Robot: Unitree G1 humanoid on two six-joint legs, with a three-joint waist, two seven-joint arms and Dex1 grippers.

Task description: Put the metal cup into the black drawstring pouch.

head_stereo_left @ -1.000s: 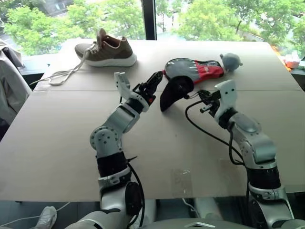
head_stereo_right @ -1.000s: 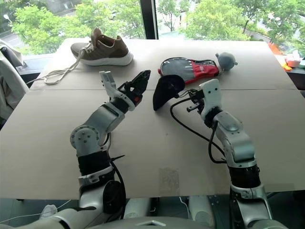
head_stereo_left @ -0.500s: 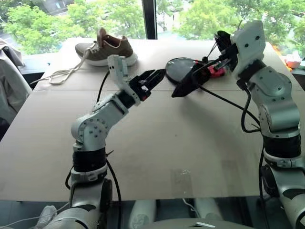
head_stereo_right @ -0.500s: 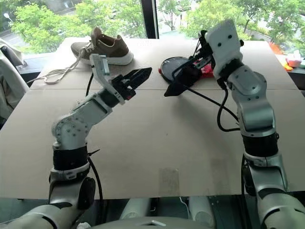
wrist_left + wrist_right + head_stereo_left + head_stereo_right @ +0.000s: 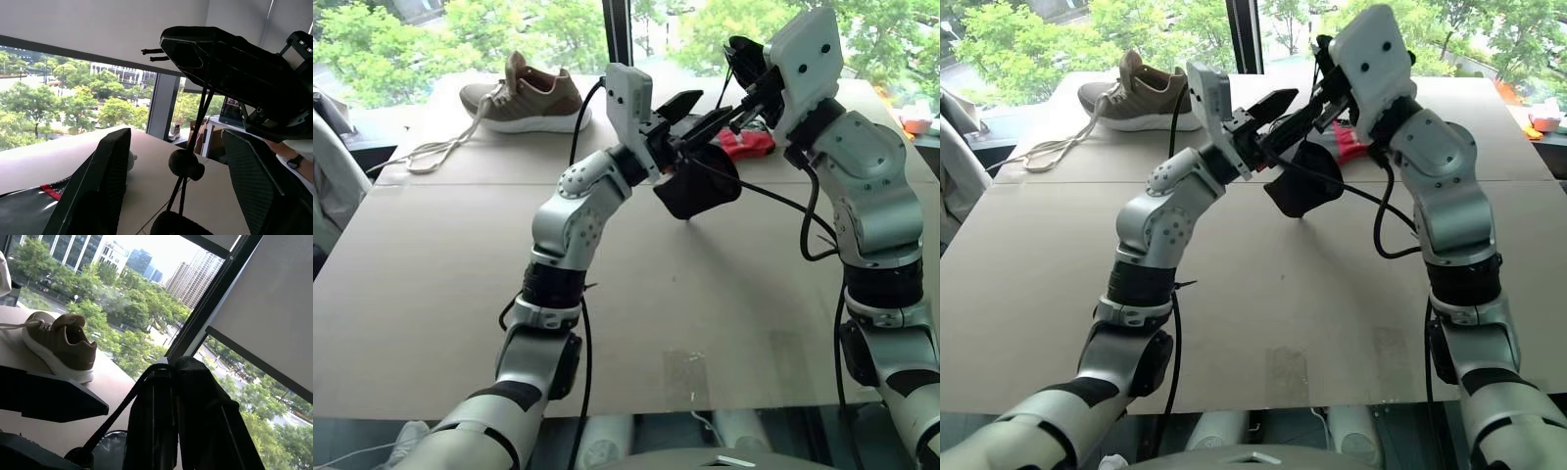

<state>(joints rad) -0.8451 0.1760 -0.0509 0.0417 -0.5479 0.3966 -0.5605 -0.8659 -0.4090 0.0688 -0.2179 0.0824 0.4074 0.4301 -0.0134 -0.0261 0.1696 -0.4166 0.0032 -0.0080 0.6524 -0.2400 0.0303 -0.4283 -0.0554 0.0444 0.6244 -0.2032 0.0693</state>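
Above the tan cardboard bench [image 5: 431, 294], the soft black drawstring pouch [image 5: 700, 186] hangs crumpled. Right claw [image 5: 744, 98] is clenched on its thin cord; left claw [image 5: 690, 113] is spread wide.

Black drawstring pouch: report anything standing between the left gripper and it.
Nothing foreign is visible in the way. The open left gripper is close beside the top of the black drawstring pouch, which hangs above the table by its cord from the shut right gripper. Only the pouch's own cord and toggle lie between the left fingers.
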